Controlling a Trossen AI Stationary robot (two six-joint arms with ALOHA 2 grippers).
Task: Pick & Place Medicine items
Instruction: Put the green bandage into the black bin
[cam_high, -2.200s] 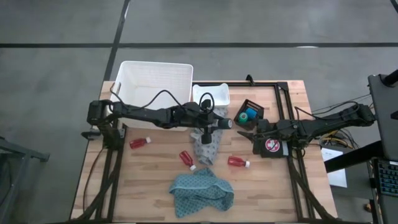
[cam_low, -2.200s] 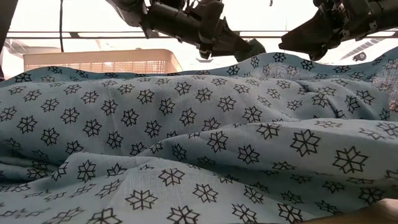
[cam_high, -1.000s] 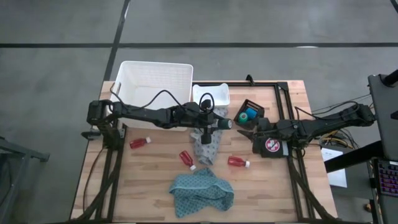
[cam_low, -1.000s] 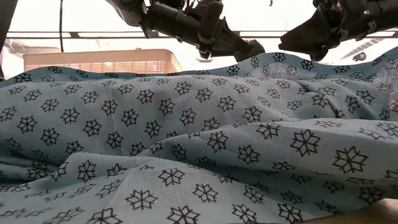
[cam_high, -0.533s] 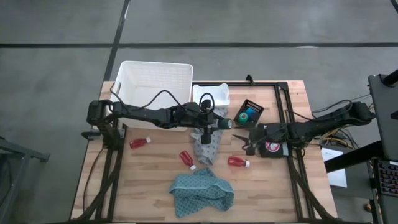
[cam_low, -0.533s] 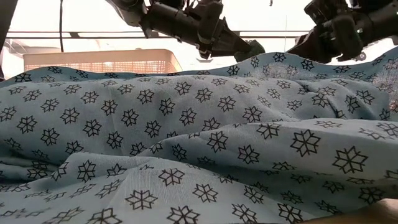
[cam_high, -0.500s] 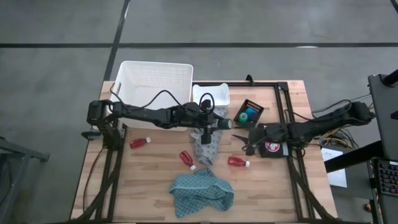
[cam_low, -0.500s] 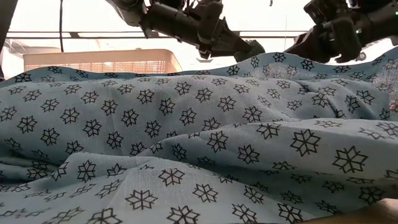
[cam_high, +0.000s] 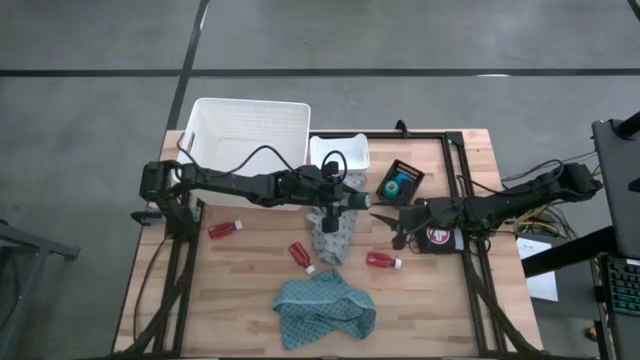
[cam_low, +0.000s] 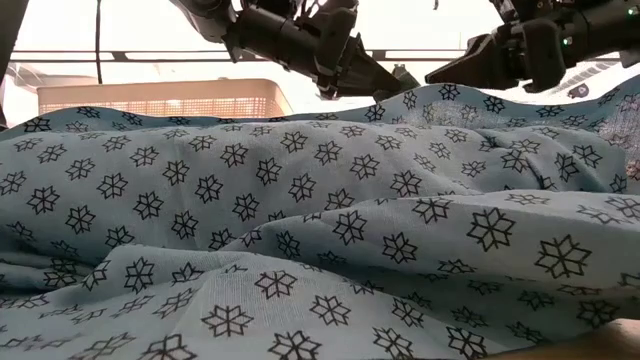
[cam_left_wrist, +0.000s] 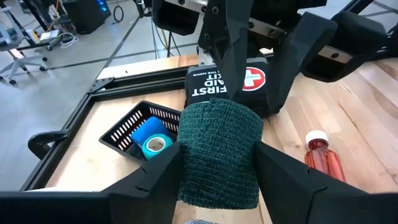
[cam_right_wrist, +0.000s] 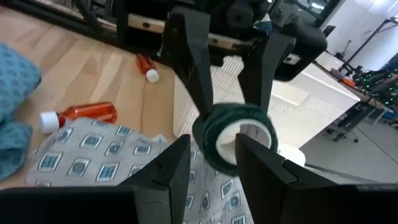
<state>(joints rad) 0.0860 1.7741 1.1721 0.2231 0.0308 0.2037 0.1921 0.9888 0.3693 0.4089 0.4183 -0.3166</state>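
Left claw (cam_left_wrist: 217, 155) around green roll (cam_left_wrist: 219, 152)

- White basket (cam_high: 250, 128) behind the left gripper.
- Grey patterned cloth (cam_high: 331, 236) directly beneath it.
- Teal cloth (cam_high: 325, 309) farther forward.
- First-aid pouch (cam_high: 437, 236) under the right arm.

Colours and patterns observed:

Green bandage roll (cam_left_wrist: 217, 152): dark green, woven texture, white core.
Blue roll (cam_left_wrist: 148, 137): blue, in a black slotted basket (cam_left_wrist: 127, 127).
Three bottles (cam_high: 224, 229) (cam_high: 301, 255) (cam_high: 383, 261): red with white caps.
First-aid pouch (cam_left_wrist: 227, 84): black, white lettering, red patch with white cross.
Teal cloth (cam_high: 325, 308): dark star-shaped motifs.
Grey cloth (cam_right_wrist: 118, 162): teal square motifs.
Tub (cam_high: 250, 130): white.
Table (cam_high: 250, 290): light wood.
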